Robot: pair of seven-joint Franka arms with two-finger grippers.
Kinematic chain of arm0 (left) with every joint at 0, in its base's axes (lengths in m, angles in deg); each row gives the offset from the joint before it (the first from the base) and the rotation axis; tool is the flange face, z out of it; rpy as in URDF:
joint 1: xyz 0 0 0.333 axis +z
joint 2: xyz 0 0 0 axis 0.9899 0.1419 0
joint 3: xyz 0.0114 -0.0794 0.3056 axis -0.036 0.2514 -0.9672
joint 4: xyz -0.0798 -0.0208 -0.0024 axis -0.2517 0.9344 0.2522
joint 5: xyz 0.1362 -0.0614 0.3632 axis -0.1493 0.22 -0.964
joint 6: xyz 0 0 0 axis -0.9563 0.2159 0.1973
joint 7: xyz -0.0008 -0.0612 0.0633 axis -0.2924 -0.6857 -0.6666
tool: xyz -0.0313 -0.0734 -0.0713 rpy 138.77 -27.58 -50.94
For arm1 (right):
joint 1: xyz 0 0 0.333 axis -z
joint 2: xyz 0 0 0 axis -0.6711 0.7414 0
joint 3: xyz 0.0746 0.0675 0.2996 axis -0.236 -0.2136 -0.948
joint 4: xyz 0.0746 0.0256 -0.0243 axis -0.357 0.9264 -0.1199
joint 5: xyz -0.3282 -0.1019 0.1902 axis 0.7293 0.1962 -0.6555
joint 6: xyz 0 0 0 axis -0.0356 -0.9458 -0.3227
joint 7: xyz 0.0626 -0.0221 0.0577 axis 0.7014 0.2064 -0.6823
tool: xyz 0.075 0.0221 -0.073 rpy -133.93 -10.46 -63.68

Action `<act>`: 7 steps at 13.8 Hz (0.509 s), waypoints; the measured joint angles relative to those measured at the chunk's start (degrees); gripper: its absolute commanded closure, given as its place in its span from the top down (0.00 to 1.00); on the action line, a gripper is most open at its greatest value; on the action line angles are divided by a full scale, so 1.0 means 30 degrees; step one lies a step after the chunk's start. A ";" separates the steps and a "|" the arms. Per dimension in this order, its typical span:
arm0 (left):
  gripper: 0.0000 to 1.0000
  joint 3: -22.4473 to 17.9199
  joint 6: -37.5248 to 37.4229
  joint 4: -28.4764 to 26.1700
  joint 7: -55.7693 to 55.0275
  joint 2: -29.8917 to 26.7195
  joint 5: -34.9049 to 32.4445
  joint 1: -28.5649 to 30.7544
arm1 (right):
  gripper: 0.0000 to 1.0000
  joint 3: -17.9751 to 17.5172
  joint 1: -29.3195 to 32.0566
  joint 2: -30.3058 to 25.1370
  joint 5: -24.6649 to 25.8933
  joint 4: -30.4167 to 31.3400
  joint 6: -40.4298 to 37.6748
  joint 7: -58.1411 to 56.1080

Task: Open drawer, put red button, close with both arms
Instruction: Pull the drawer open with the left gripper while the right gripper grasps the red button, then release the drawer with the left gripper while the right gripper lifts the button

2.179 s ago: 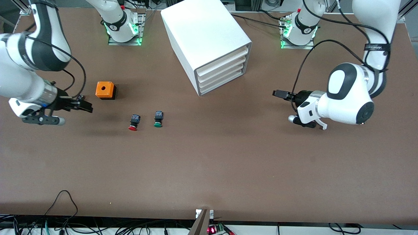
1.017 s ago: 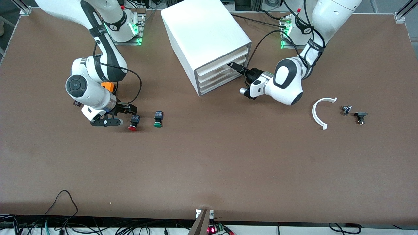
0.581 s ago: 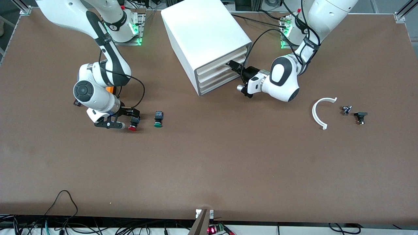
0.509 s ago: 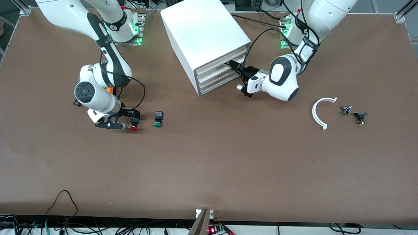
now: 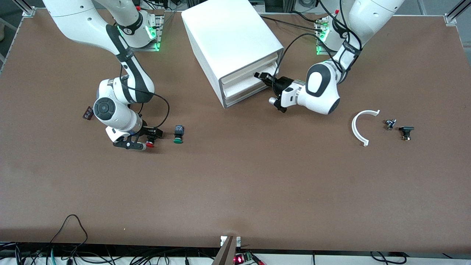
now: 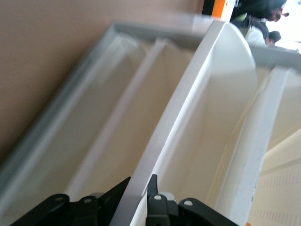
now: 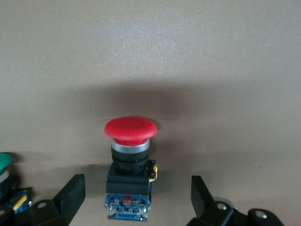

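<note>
The white cabinet [image 5: 232, 33] stands near the arms' bases. Its second-highest drawer [image 5: 244, 82] sticks out a little from the other three. My left gripper [image 5: 262, 76] is at that drawer's front, shut on its sloped lip [image 6: 188, 113]; one finger [image 6: 153, 188] is inside the lip and the other outside. The red button [image 5: 149, 144] lies on the table toward the right arm's end. My right gripper [image 5: 152, 135] is low over it and open. In the right wrist view the button [image 7: 130, 160] lies between the two spread fingers [image 7: 70, 193], untouched.
The green button [image 5: 178, 134] lies beside the red one and shows at the edge of the right wrist view [image 7: 4, 162]. A white curved piece [image 5: 360, 127] and two small dark parts [image 5: 390, 124] [image 5: 406, 131] lie toward the left arm's end. A small dark block [image 5: 87, 112] lies by the right arm.
My right gripper has come down around the red button. My left gripper has reached the second drawer, shut on its lip, and the drawer has come out a little.
</note>
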 measured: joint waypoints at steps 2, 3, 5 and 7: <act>0.00 -0.0854 0.0372 0.0213 0.0528 -0.0329 -0.0001 0.0339 | 0.65 0.0000 -0.0007 0.0137 0.0001 -0.0013 0.0041 0.0000; 0.00 -0.1298 0.0379 0.0376 0.0796 -0.0420 -0.0007 0.0447 | 0.57 -0.0004 -0.0020 0.0183 0.0002 -0.0038 0.0043 -0.0009; 0.00 -0.2051 0.0499 0.0697 0.0999 -0.0464 -0.0013 0.0548 | 0.48 -0.0060 -0.0114 0.0214 0.0002 -0.0252 -0.0019 -0.0025; 0.85 -0.2532 0.0623 0.0970 0.1008 -0.0463 -0.0014 0.0583 | 0.44 -0.0220 -0.0198 0.0215 0.0003 -0.0438 -0.0143 -0.0026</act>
